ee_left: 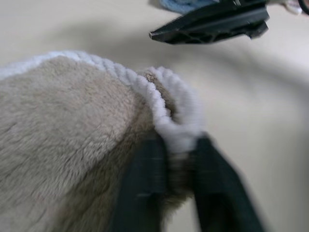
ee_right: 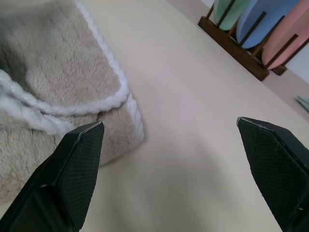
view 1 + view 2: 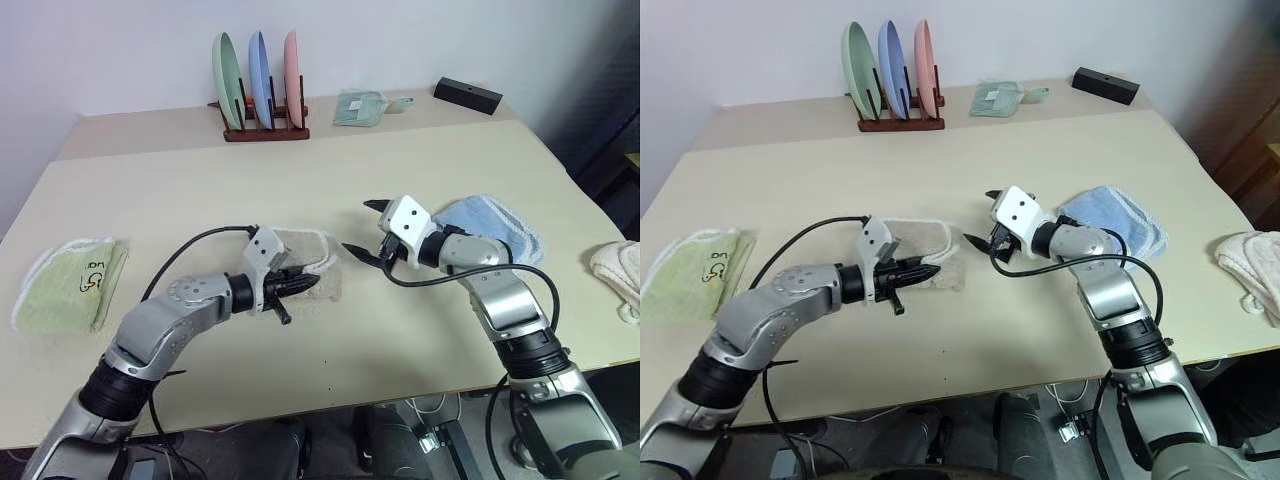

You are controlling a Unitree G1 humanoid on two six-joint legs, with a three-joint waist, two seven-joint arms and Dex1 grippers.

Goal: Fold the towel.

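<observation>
The towel (image 3: 303,247) is a beige terry cloth with white piping, lying bunched in a small folded heap at the middle of the table. My left gripper (image 3: 314,282) lies low over the towel's near right corner, pointing right. In the left wrist view its two fingers pinch the white piped edge (image 1: 176,135) of the towel (image 1: 72,125). My right gripper (image 3: 359,228) hovers just right of the towel, pointing left at it, jaws wide open and empty. The right wrist view has the towel (image 2: 53,63) ahead of its spread fingertips (image 2: 87,140).
A light green towel (image 3: 70,285) lies at the left edge and a light blue one (image 3: 495,225) under my right forearm. A white cloth (image 3: 620,270) sits at the far right edge. At the back stand a plate rack (image 3: 262,85), a small green dustpan and brush and a black box (image 3: 468,95).
</observation>
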